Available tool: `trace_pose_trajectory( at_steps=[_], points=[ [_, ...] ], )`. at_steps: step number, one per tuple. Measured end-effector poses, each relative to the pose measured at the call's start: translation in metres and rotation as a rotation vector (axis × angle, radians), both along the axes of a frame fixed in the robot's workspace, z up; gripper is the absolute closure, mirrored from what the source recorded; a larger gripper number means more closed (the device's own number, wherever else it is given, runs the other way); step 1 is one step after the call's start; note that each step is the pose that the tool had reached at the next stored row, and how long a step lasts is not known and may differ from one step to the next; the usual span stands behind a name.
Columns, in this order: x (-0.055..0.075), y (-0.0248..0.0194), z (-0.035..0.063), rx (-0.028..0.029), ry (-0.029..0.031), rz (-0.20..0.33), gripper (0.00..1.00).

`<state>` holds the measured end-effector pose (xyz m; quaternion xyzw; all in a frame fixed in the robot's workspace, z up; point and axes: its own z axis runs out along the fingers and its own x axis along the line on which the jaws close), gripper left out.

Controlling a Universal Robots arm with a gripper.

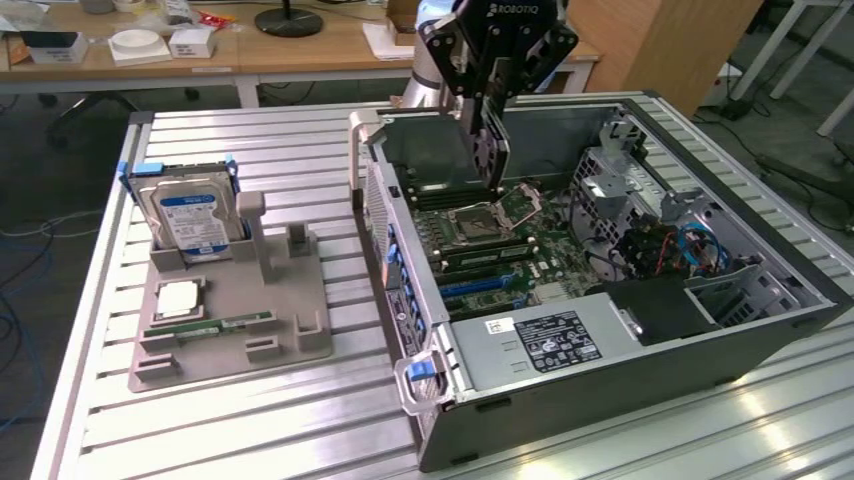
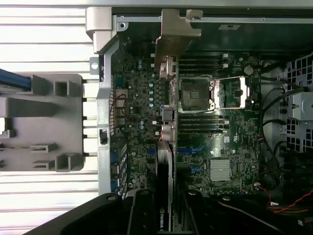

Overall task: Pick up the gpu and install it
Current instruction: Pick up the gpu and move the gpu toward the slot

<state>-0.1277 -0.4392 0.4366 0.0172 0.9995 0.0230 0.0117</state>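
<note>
My gripper (image 1: 497,95) is shut on the gpu (image 1: 493,150), a thin dark card that hangs edge-down over the open computer case (image 1: 747,200). The card sits above the motherboard (image 1: 527,250), near the open CPU socket (image 1: 487,215) and clear of the board. In the wrist view the gpu (image 2: 166,161) appears edge-on between my gripper's (image 2: 166,208) fingers. Its metal bracket (image 2: 177,29) points toward the case's rear wall. The blue slots (image 2: 188,151) lie on the motherboard (image 2: 220,137) beside the card's line.
A grey fixture tray (image 1: 254,310) stands at the exterior view's left on the slatted aluminium table (image 1: 294,420). It holds a hard drive (image 1: 194,215), a processor (image 1: 180,300) and a memory stick (image 1: 220,325). Cables and a drive cage (image 1: 667,240) fill the case's right side.
</note>
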Motion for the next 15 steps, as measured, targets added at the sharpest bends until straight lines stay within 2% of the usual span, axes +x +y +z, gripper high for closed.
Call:
trace_pose_trajectory(
  at_steps=[15],
  points=[
    [0.015,-0.0005,0.0,0.0,0.0001,0.0,0.74]
  ],
)
